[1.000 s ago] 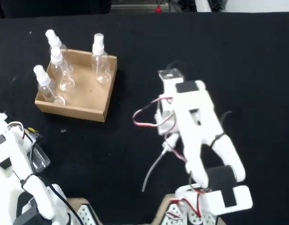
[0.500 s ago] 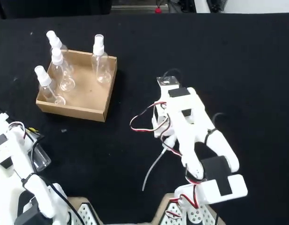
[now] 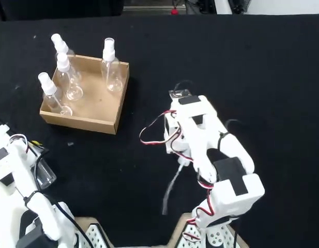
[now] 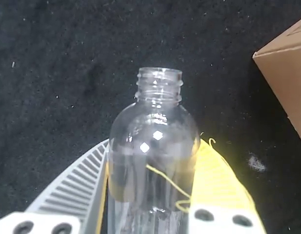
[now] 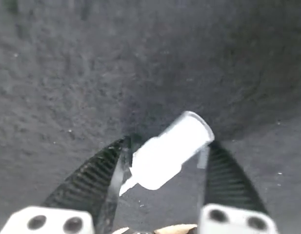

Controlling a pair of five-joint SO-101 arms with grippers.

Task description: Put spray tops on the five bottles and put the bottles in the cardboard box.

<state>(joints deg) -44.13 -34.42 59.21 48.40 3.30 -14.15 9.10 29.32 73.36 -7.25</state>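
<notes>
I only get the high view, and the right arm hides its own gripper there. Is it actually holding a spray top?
Observer: Not yet. The right wrist view shows the right gripper closing on a white spray top.
Operator: Okay. And the other arm's bottle, is it capped?
Observer: No. In the left wrist view the left gripper clamps its clear body, and its threaded neck is open, with nothing screwed on.

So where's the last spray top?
The spray top is between the right gripper's closing fingers, on the black table, right of the cardboard box in the high view.
</notes>
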